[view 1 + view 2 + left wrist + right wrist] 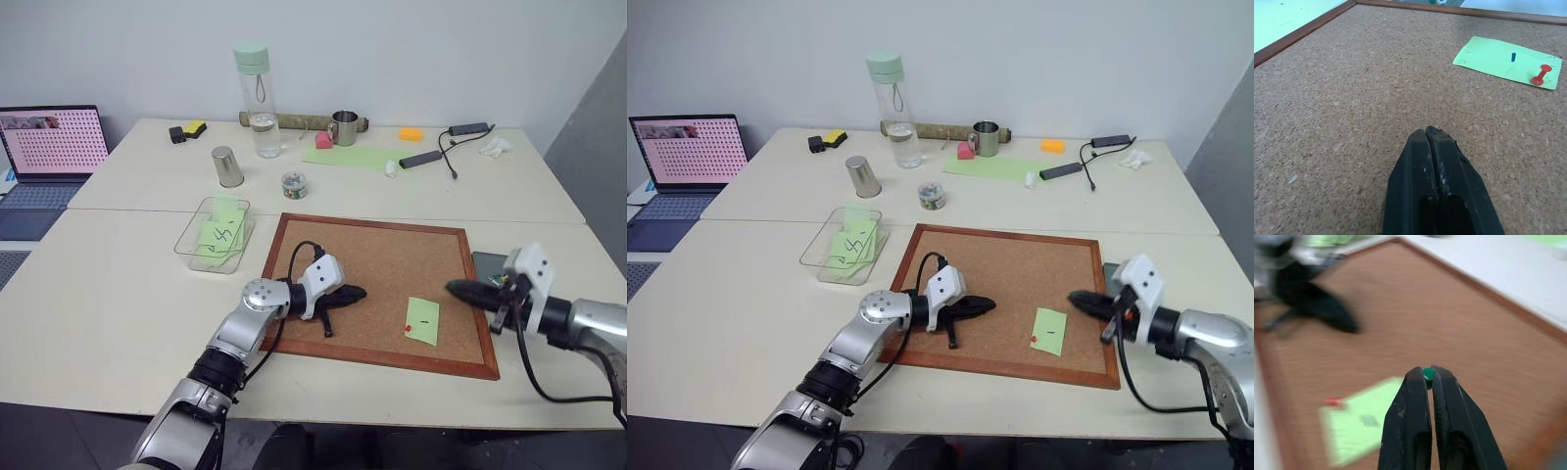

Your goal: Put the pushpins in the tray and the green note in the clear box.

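The green note (423, 320) lies on the corkboard's near right part, pinned at one corner by the red pushpin (409, 328). My right gripper (454, 287) hovers just right of the note, above the board's right edge. It is shut on the green pushpin (1428, 375), whose head shows between the fingertips. The dark tray (485, 262) peeks out behind that gripper, off the board's right side. Left of the note, my left gripper (358, 293) rests shut and empty on the cork. The clear box (196, 227) stands left of the board and holds a scribbled green note.
The wood-framed corkboard (372, 255) takes up the table's near middle. Behind it are a small jar of pins (294, 184), a metal cup (227, 166), a water bottle (257, 98), a mug (343, 127) and cables (446, 147). A laptop (54, 142) sits far left.
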You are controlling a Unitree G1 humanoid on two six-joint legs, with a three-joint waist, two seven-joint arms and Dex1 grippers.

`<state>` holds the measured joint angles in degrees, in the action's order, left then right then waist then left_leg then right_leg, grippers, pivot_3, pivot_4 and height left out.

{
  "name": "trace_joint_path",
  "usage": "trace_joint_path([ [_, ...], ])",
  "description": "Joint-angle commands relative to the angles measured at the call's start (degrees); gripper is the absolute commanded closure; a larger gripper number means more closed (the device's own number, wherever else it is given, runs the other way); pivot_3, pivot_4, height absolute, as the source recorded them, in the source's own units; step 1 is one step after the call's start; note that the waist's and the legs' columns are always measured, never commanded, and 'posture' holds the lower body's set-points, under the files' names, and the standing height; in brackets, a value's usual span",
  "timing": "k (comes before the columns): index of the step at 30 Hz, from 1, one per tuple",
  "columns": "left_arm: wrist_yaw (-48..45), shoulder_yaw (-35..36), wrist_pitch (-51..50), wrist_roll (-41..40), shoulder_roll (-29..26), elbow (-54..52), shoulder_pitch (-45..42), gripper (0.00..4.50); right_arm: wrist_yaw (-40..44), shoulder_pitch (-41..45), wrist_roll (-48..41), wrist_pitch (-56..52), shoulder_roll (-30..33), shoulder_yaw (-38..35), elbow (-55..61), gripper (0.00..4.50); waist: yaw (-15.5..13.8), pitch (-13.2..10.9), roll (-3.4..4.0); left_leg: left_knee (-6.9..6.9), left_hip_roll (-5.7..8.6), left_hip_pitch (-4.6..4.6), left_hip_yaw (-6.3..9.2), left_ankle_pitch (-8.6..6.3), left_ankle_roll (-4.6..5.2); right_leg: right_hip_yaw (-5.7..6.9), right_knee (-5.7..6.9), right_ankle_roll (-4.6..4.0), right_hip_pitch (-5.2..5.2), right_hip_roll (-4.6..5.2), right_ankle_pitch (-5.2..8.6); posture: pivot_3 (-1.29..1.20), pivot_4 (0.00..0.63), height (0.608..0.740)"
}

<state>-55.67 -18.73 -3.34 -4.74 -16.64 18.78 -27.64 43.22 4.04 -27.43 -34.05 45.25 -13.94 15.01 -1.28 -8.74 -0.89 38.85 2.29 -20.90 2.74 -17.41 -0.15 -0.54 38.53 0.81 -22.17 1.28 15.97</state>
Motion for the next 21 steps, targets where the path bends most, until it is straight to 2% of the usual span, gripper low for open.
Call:
trace_joint_path([
  [1, -0.8, -2.1, -1.4, 1.8, -0.3, 1.6, 2.1, 4.50, -6.1, 3.5, 5.5, 2.3, -0.2, -1.3, -6.2, 4.47, 0.0, 0.0, 0.01, -0.03, 0.00, 0.00, 0.00, 0.00, 0.00, 0.00, -0.01, 0.00, 0.00, 0.00, 0.00, 0.00, 0.150, 0.740],
  [4, -0.8, -2.3, -1.3, 2.0, -0.1, 1.7, 2.0, 4.50, -8.6, 5.7, 8.7, 3.2, -0.9, 0.2, -11.2, 4.47, 0.0, 0.0, 0.04, -0.06, 0.00, 0.00, -0.01, 0.00, 0.00, -0.01, -0.01, -0.01, -0.01, 0.00, 0.00, 0.00, 0.150, 0.740],
  [9, -0.8, -2.4, -1.1, 2.1, 0.1, 1.7, 1.9, 4.50, -9.6, 8.2, 10.9, 4.2, -2.0, 1.3, -15.5, 3.39, 0.1, 0.0, 0.05, -0.06, 0.00, 0.00, -0.01, 0.00, 0.00, -0.01, -0.01, -0.01, -0.01, 0.00, 0.00, 0.00, 0.150, 0.740],
  [11, -0.8, -2.3, -1.2, 2.1, 0.0, 1.7, 2.0, 4.50, -9.7, 8.7, 11.3, 4.4, -2.2, 1.2, -15.9, 3.14, 0.1, 0.0, 0.05, -0.06, 0.00, 0.00, -0.02, 0.00, 0.00, -0.02, -0.01, -0.01, -0.01, 0.00, 0.00, 0.00, 0.150, 0.740],
  [16, -0.8, -2.1, -1.4, 2.0, -0.3, 1.0, 2.6, 4.50, -9.8, 8.5, 11.2, 5.1, -2.0, 0.0, -14.0, 1.98, 0.2, 0.0, 0.05, -0.06, 0.00, 0.00, -0.02, 0.00, 0.00, -0.01, 0.00, -0.01, -0.01, 0.00, 0.00, 0.00, 0.150, 0.740],
  [21, -0.8, -2.1, -1.6, 2.1, -0.5, 0.6, 2.8, 4.50, -1.9, 4.0, 7.5, 5.8, 0.5, 0.5, -4.6, 1.01, 0.2, 0.0, 0.07, -0.07, 0.00, -0.01, -0.01, -0.01, 0.01, -0.01, -0.02, 0.00, -0.01, 0.00, 0.01, 0.00, 0.150, 0.740],
])
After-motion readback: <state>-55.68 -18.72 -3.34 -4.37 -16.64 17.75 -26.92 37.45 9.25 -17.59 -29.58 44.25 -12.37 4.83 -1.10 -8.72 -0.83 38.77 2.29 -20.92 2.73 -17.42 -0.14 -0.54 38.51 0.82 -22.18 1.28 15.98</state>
